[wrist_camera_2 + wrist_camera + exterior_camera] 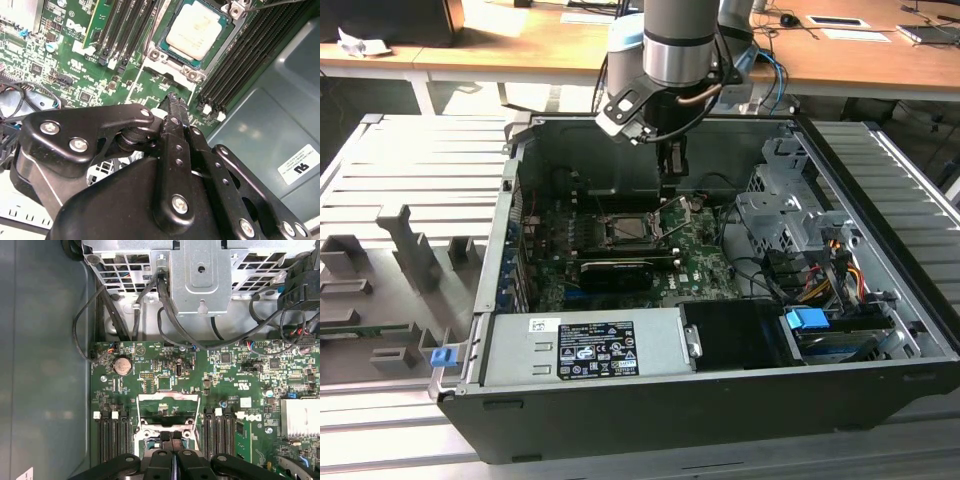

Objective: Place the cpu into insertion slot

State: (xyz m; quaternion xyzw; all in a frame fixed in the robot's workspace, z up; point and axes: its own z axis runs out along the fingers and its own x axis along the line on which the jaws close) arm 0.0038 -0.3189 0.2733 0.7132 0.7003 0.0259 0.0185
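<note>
Hanging jaws: pressed together, pinching nothing — above the motherboard (165, 365).
Cpu (195, 31): seated flat in the insertion slot (170, 62) — below the tips, off toward the exterior view's left.

My exterior view looks down at a slant over the open computer case (650, 420), which fills most of the frame, with the arm (675, 40) at upper centre. Both wrist views ride close above the motherboard (165, 370), looking past the gripper (172, 439). They share the insertion slot (170, 62) and the memory slots (235, 65) beside it.
</note>
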